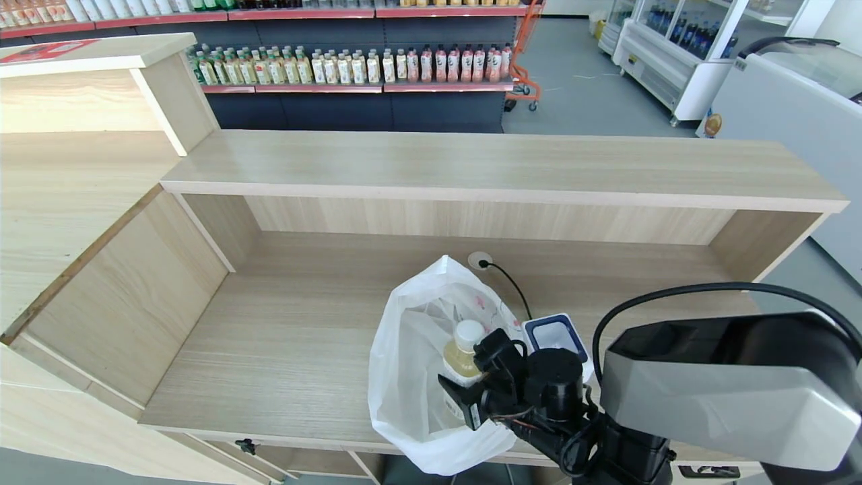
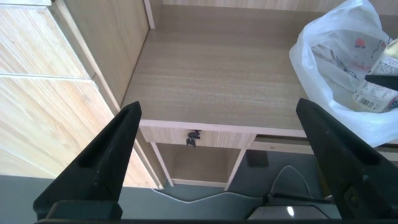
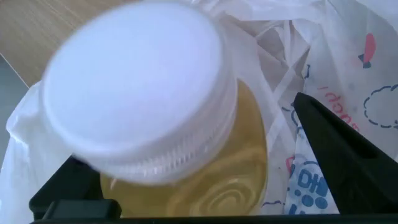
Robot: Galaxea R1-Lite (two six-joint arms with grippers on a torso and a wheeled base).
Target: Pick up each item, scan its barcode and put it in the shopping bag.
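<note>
One bottle (image 1: pixel 462 356) is what I have in play: my right hand (image 1: pixel 475 374) is clamped on it, a finger on either side of the body below the white cap, with pale yellow liquid showing through. The bottle stands upright inside the open mouth of the bag (image 1: pixel 404 364), which sits at the near edge of the worktop (image 1: pixel 289 337), right of centre. From the right wrist view I see white plastic all round the bottle, but I cannot tell whether its base rests on anything or hangs free.

Just right of the bag lies the scanner (image 1: pixel 553 335), its window facing up, and its cable (image 1: pixel 513 286) runs to a hole at the far side of the worktop. The bottle is beside the scanner, not over it.

My left hand (image 2: pixel 219 106) hangs off the near left edge of the worktop, fingers wide apart and holding nothing, well apart from the bag.

I judge this item to be past its scan and in the bagging step, nearly finished. What is left for it is to let go and lift the right hand out without dragging the bag's thin rim along. Whether other goods already lie under the bottle I cannot tell; the folds hide the bottom.
</note>
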